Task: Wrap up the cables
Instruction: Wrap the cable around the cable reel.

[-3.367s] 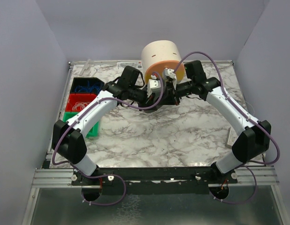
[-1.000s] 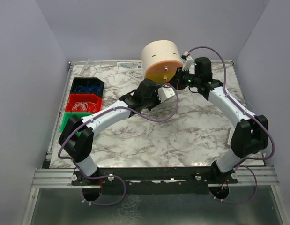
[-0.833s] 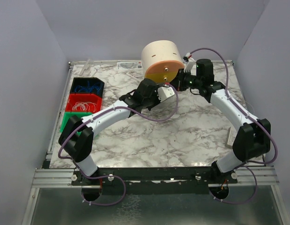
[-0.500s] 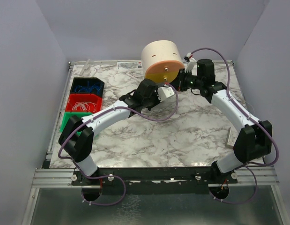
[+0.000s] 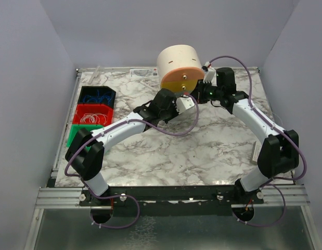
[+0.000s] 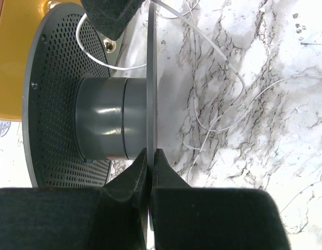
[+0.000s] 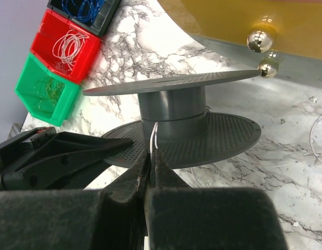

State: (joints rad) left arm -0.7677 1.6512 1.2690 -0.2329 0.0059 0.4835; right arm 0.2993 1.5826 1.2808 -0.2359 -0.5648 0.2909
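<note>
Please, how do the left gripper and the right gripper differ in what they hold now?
The left gripper is shut on the thin flange edge of the spool; the right gripper is shut on a cable beside the spool's hub. The left gripper pinches a rigid grey disc, the right gripper a hair-thin pale strand. Both are shut, at the same spool.

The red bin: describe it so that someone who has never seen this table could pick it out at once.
On the marbled table, look to the left edge, where three small bins stand in a row. The red bin is the middle one, between the dark bin farther back and the green bin nearer the arms' bases. It alone holds pale wire loops.
</note>
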